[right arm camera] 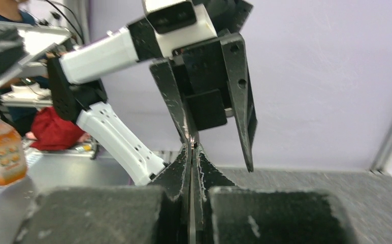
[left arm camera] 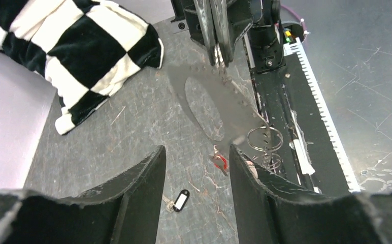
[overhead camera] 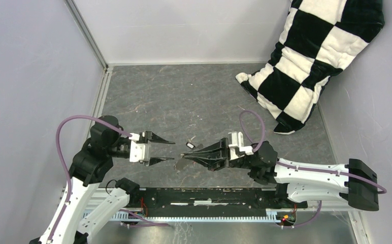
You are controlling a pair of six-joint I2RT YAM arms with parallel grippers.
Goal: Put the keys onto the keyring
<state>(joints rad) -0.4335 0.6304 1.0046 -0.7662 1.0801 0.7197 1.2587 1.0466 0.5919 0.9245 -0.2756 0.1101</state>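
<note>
The dark grey marbled surface (overhead camera: 184, 96) looks matt and stone-like, crossed by fine pale scratches. The black-and-white checked pillow (overhead camera: 313, 56) is plush cloth, soft and fuzzy. The thin grey strap loop of the keyring (left arm camera: 234, 112) looks soft, and its metal ring is shiny. The tiny black plastic key with a pale spot (left arm camera: 180, 200) is smooth and glossy, and the tiny red-headed key (left arm camera: 223, 162) glints slightly. The left gripper (left arm camera: 196, 152) has matt black plastic fingers, rough and chipped pale along the edges.

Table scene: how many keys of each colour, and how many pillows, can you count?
Small red-headed tag-like key: 1
Small black tag-like key with a pale spot: 1
Black-and-white checked fabric pillow: 1
Total: 3
</note>
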